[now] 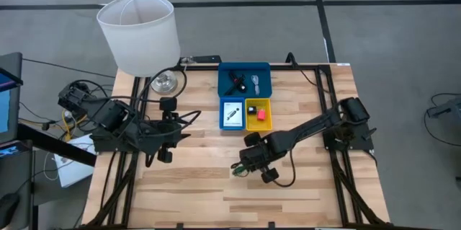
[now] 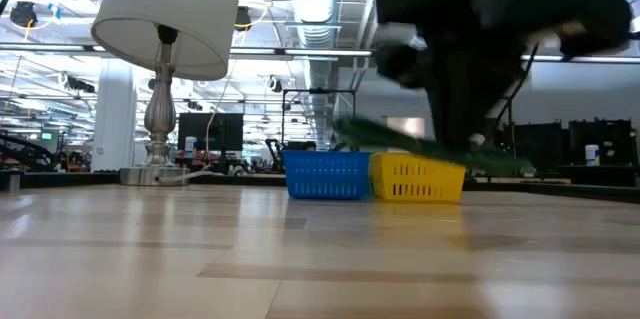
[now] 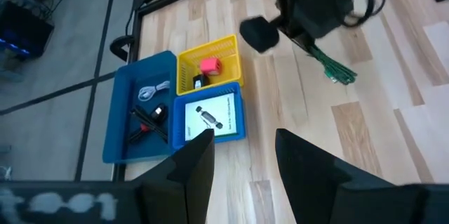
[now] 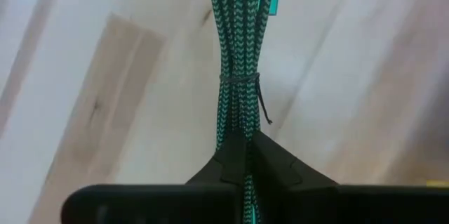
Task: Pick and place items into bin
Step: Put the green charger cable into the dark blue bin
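Between right end effector [image 4: 244,155] fingers — green braided cable [image 4: 240,48].

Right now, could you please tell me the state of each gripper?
Left gripper: open, holding nothing, waiting at the table's left side.
Right gripper: shut on the green braided cable bundle.
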